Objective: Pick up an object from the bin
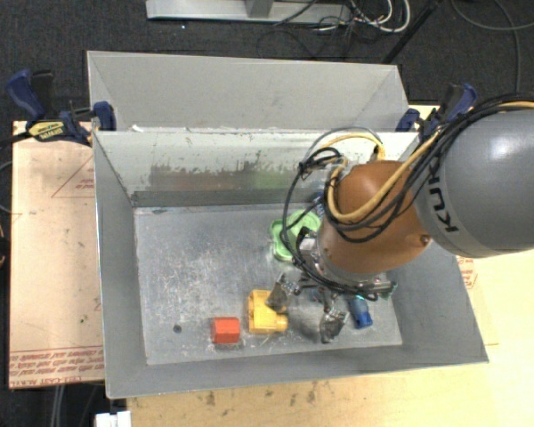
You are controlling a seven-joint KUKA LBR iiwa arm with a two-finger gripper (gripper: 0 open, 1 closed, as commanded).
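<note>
Nearest the lens, the arm's grey link (489,185) filled the right of the frame. Below it sat the rounded orange-brown wrist cover (374,229), looped with black and yellow cables (338,163). Under the cover the gripper (308,310) hung low over the lower right part of the grey bin (187,265). Its two fingers stood spread apart, one at the left and one at the lower right. Nothing could be seen gripped between them, only bare bin floor.

The left finger (282,294) stood just beside, perhaps touching, the upper right corner of a yellow block (265,316) in the lower middle of the bin. That block was chunky, with a narrower part at its upper left and a wider body below. Its long axis ran roughly from the upper left to the lower right of the frame, though the tilt was slight and hard to read.

A small red block (226,330) lay just to the yellow block's lower left, apart from it. A small blue piece (360,314) showed beside the right finger, partly under the cover. A green thing (283,237) lay above the gripper, half hidden by cables.
</note>
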